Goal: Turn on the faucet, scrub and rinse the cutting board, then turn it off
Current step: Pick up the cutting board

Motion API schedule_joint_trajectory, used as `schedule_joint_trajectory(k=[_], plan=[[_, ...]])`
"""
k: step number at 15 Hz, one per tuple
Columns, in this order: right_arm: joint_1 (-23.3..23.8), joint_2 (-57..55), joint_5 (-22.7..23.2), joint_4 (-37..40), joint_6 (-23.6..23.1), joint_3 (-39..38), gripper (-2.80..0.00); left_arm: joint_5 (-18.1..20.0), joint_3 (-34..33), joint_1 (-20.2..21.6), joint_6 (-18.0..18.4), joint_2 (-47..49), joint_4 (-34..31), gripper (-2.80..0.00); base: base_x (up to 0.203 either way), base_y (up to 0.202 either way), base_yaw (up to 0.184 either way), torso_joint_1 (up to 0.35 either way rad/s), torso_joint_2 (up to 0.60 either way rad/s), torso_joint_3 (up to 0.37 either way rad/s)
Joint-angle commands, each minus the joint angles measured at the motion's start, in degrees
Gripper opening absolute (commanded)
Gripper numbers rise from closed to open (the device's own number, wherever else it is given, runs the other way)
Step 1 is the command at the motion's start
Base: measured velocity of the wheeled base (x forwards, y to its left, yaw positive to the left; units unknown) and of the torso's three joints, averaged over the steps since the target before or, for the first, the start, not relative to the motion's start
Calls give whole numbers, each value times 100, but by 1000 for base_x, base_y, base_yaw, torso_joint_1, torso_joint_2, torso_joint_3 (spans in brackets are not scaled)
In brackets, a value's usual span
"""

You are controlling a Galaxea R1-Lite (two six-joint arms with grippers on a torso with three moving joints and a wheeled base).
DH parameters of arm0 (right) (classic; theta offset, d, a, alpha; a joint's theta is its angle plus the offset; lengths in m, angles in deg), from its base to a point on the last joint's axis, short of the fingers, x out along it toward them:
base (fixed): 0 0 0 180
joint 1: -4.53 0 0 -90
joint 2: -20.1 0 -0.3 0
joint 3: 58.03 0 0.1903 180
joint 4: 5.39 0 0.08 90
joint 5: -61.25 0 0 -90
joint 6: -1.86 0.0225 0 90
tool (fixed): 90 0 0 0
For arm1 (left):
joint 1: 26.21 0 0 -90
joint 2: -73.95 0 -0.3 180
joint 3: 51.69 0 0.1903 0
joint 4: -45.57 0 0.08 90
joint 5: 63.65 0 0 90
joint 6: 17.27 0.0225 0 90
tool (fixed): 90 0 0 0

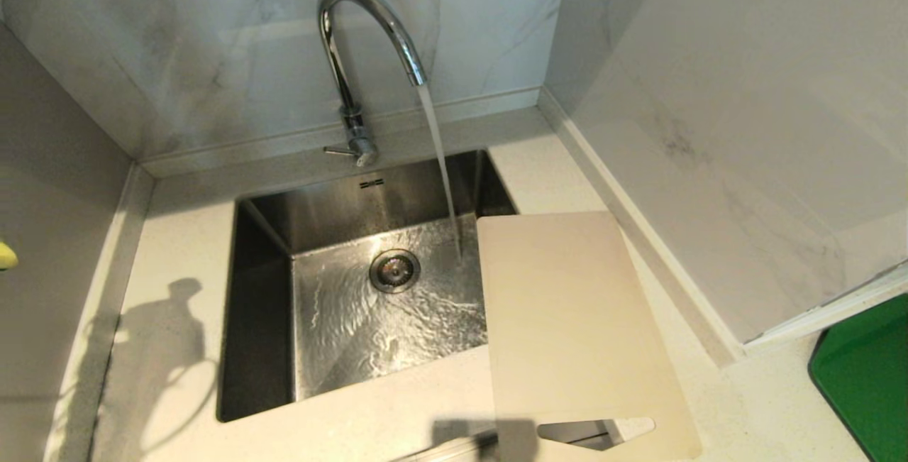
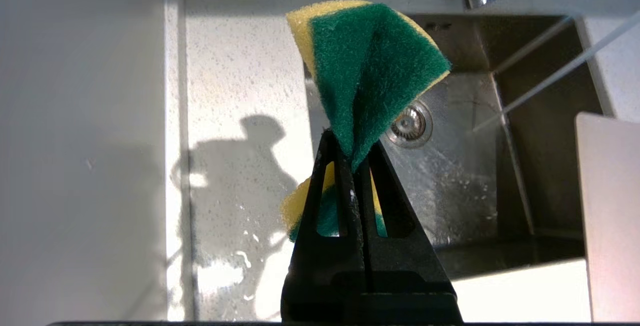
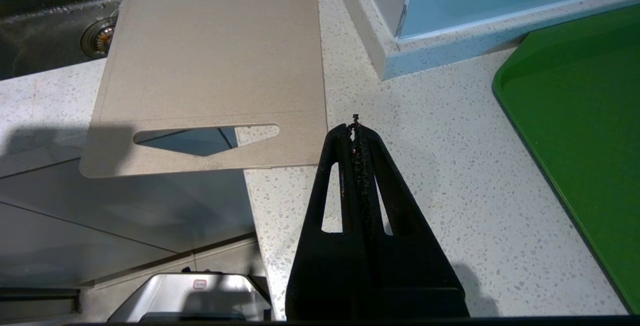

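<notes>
Water runs from the tall chrome gooseneck faucet [image 1: 362, 43] into the steel sink [image 1: 262, 320], whose basin holds only a thin sheet of water, it seems. The pale beige rectangular cutting board [image 1: 567, 327] lies on the tabletop [image 1: 177, 249], overhanging the sink's right rim. The left gripper [image 2: 352, 158], jaws clamped on a yellow-and-green sponge [image 2: 370, 70], hangs left of the sink; the right gripper [image 3: 356, 133], jaws closed and empty, sits near the board.

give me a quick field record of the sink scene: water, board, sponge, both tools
faucet: running, stream falling into the sink beside the board's far edge
board: dry-looking, lying flat on the counter to the right of the sink, far corner over the basin, handle slot end overhanging the counter's front edge
sponge: yellow with green scrub face, folded in the left tool
left tool: shut on sponge, above the counter left of the sink
right tool: shut, empty, near the board's slot end
</notes>
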Motion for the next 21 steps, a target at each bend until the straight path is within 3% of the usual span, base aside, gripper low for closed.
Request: schedule_joint_trajectory(k=[1,9,13,21], plan=[[0,-9,1,-4,0,0,-280,17,-459,13,-15,-178,263,-280,0,0,0,0,0,0],[0,-7,1,-4,0,0,-280,79,-1190,5,-1,-203,1254,-280,0,0,0,0,0,0],[0,0,10,4,-9,7,-280,78,-1393,-13,11,-416,1282,-280,0,0,0,0,0,0],[0,0,3,4,0,0,-280,44,-2765,-10,75,-1845,1224,-280,0,0,0,0,0,0]])
